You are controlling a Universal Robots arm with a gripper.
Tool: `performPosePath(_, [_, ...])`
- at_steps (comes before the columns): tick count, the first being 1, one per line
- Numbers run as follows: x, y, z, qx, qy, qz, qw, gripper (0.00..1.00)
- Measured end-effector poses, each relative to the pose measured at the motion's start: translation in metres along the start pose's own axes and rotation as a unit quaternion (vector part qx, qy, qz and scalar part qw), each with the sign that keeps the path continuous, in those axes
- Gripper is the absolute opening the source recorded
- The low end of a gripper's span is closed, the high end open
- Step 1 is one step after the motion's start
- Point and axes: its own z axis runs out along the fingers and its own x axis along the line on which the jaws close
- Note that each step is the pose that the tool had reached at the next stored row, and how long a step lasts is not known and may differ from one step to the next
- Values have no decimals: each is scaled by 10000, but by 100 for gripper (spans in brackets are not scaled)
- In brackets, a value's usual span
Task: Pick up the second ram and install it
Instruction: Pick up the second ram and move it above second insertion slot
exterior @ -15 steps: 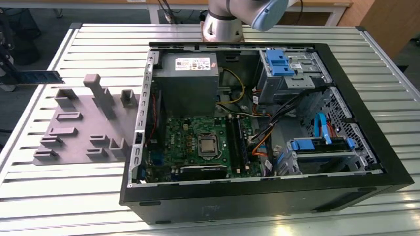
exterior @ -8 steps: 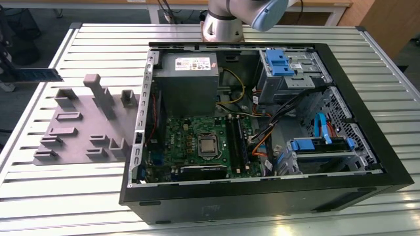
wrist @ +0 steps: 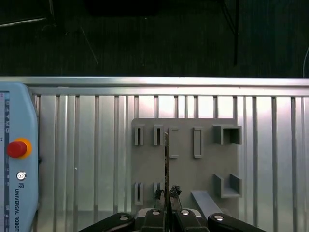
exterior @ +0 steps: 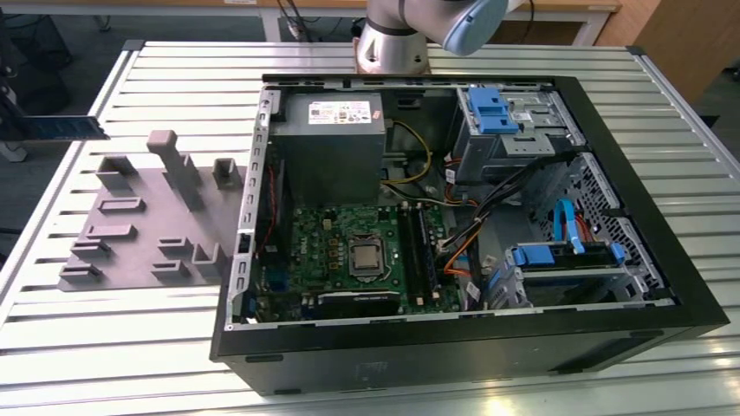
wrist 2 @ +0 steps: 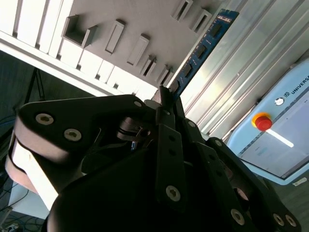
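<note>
At the exterior view's far left, the second ram point(exterior: 64, 128) is being held in the air near the edge of the slatted metal table point(exterior: 116, 347), apart from the grey holder plate point(exterior: 139, 251) to its right. The gripper point(wrist 2: 164, 99) is pinching one end of the blue stick, its fingers closed tight on the board. Toward the exterior view's right, the open computer case point(exterior: 463, 347) is lying on its side, exposing the green motherboard point(exterior: 329, 230), with long black memory slots point(exterior: 414, 247) sitting beside the processor point(exterior: 367, 256).
</note>
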Motion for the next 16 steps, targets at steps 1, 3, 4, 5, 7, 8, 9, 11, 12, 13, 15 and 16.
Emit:
performPosePath(1, [0, 0, -6, 0, 0, 0, 10000, 14])
performPosePath(3, [0, 0, -20, 0, 0, 0, 10000, 14])
performPosePath(4, [0, 1, -26, 0, 0, 0, 10000, 14])
performPosePath(5, [0, 1, -34, 0, 0, 0, 10000, 14])
performPosePath(7, [-1, 1, -48, 0, 0, 0, 10000, 14])
performPosePath(8, [-1, 1, -54, 0, 0, 0, 10000, 14])
performPosePath(9, [-1, 1, -61, 0, 0, 0, 10000, 14])
performPosePath(11, [-1, 2, -75, 0, 0, 0, 10000, 14])
performPosePath(12, [-1, 2, -81, 0, 0, 0, 10000, 14])
performPosePath(13, [-1, 2, -88, 0, 0, 0, 10000, 14])
performPosePath(15, [-1, 2, -101, 0, 0, 0, 10000, 14])
performPosePath(16, [-1, 3, -107, 0, 0, 0, 10000, 14])
